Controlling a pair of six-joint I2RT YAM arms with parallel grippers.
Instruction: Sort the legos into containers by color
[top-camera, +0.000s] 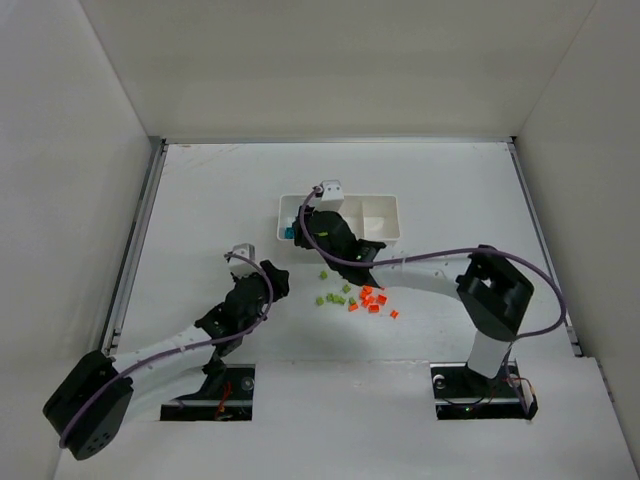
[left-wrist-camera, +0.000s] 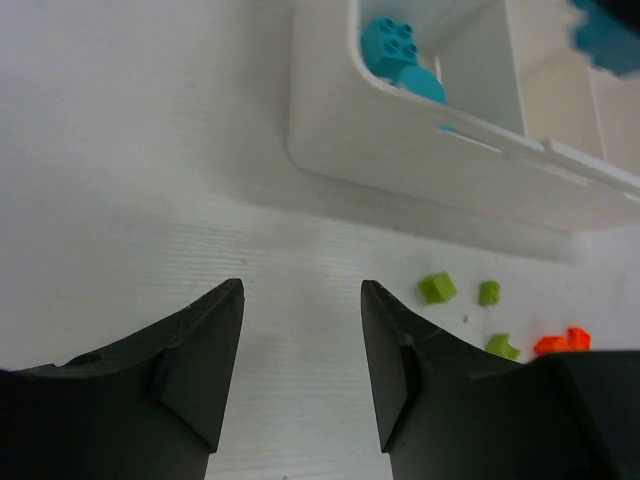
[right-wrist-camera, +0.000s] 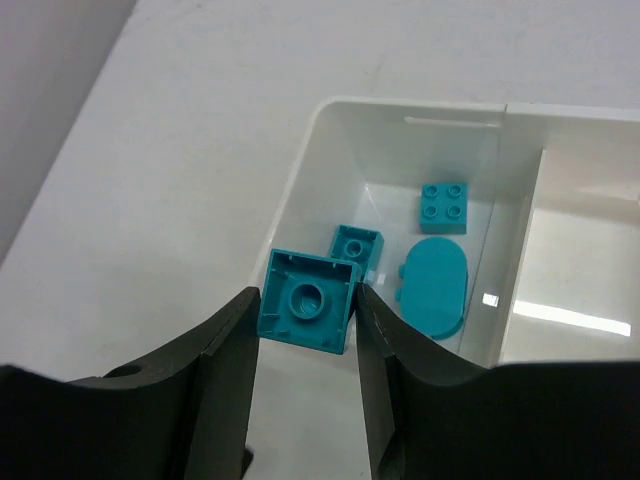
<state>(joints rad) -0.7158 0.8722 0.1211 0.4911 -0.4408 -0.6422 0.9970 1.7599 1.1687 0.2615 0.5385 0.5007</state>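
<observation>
My right gripper (right-wrist-camera: 306, 293) is shut on a square teal lego (right-wrist-camera: 306, 312), studs facing away, held over the near-left corner of the white tray's (right-wrist-camera: 420, 108) left compartment. Three teal pieces lie in that compartment: a small brick (right-wrist-camera: 356, 246), a four-stud brick (right-wrist-camera: 443, 208) and an oval plate (right-wrist-camera: 433, 285). In the top view the right gripper (top-camera: 303, 233) hangs over the tray's (top-camera: 385, 215) left end. Lime green legos (top-camera: 335, 297) and orange legos (top-camera: 372, 300) are scattered on the table in front of the tray. My left gripper (left-wrist-camera: 300, 295) is open and empty over bare table, left of the green legos (left-wrist-camera: 437, 288).
The compartment (right-wrist-camera: 580, 300) beside the teal one looks bare in the right wrist view. White walls enclose the table on the left, back and right. The right arm's purple cable (top-camera: 430, 255) arcs over the table behind the orange pieces. The left gripper (top-camera: 272, 280) sits left of the scattered pile.
</observation>
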